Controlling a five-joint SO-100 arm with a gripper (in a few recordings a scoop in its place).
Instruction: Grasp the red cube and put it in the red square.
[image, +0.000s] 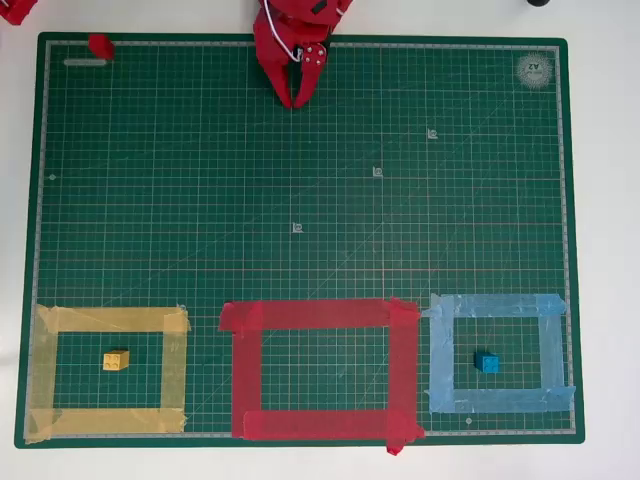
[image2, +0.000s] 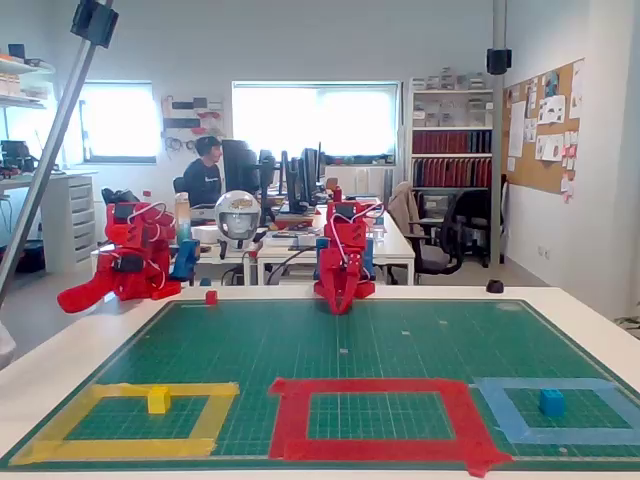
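My tool (image: 296, 98) hangs clenched and empty at the mat's (image: 300, 200) far edge. The red cube (image: 100, 45) sits at the far left corner in the overhead view, well apart from the red square (image: 320, 315), so reaching it comes first.

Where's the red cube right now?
The red cube sits at the green mat's top-left corner in the overhead view, left of the gripper, far from the red square.

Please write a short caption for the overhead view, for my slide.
Red cube at the mat's top-left corner, gripper at top centre, red square unfilled.
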